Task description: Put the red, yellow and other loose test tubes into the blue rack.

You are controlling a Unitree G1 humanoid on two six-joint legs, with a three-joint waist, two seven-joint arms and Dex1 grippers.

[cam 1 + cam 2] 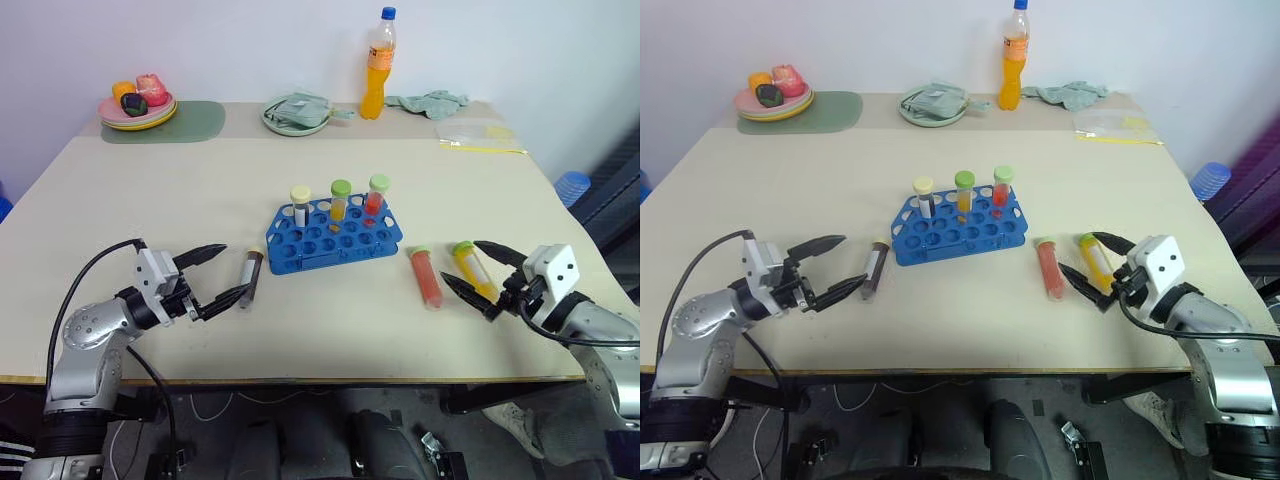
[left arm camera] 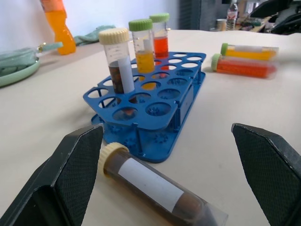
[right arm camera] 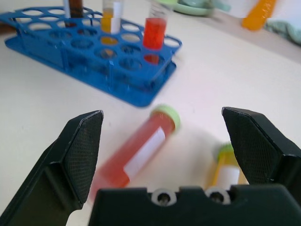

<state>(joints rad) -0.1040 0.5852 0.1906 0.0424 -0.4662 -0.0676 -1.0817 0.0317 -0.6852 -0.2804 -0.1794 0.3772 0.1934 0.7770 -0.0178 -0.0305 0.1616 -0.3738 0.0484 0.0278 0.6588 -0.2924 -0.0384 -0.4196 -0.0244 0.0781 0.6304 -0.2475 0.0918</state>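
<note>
I hold both end effectors spread and empty near the bench's front edge: left end effector [image 1: 218, 273] brackets the brown tube [image 1: 250, 275], right end effector [image 1: 485, 277] flanks the yellow tube [image 1: 472, 268] beside the red tube [image 1: 426, 277]; blue rack [image 1: 333, 236] sits mid-bench, awaiting them

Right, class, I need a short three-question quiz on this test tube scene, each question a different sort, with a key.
1. How many tubes stand upright in the blue rack?
2. True or false: the red tube and the yellow tube lie on the table beside the right pincer.
3. Which loose tube lies by the open left pincer? A) the brown tube B) an orange bottle C) a green cloth

Key
1. Three, in the rack's second row from the back.
2. True; both lie flat, to the right of the rack.
3. A.
</note>
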